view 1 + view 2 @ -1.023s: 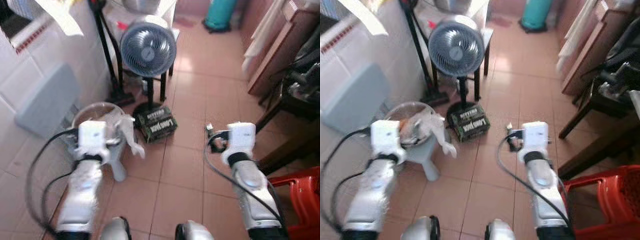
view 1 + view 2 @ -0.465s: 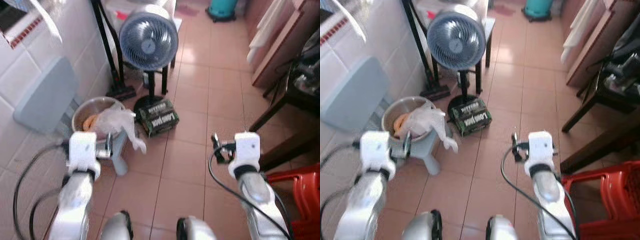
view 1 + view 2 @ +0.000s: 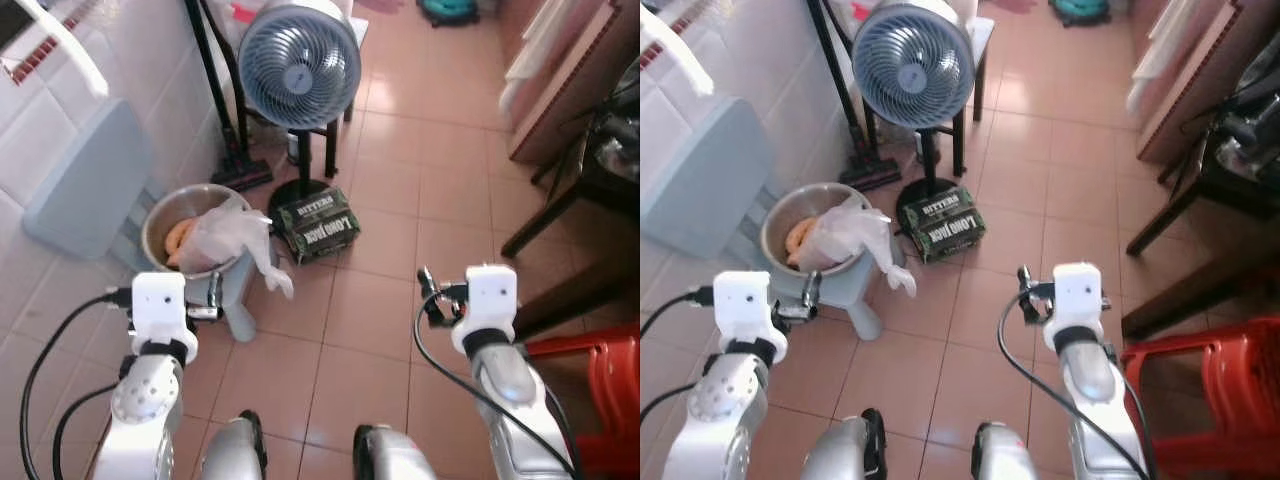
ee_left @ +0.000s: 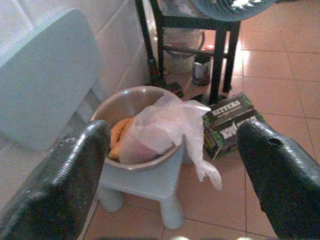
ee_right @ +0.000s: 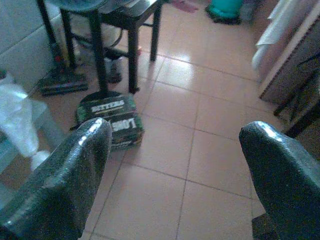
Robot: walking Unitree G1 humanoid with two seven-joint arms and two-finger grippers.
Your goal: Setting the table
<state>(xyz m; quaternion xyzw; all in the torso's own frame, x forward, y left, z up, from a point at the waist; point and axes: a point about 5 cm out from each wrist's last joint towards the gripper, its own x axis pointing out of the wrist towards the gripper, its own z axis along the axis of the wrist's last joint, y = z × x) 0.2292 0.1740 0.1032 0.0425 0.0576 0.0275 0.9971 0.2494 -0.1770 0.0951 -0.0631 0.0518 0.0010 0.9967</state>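
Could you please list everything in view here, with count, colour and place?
Fan: one, grey-blue, ahead by the wall.
Bowl: one, metal, on a stool, holding orange food.
Bag: one, clear plastic, draped over the bowl.
Stool: one, pale blue, under the bowl.
Box: one, dark green, on the floor at the fan's base.
Chair: one, red, at the right.
Left gripper: open, facing the bowl.
Right gripper: open, above the floor.

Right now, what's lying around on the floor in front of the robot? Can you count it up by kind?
Fans: 1
Metal bowls: 0
Plastic bags: 0
Small stools: 1
Green boxes: 1
Red chairs: 1
Total: 4
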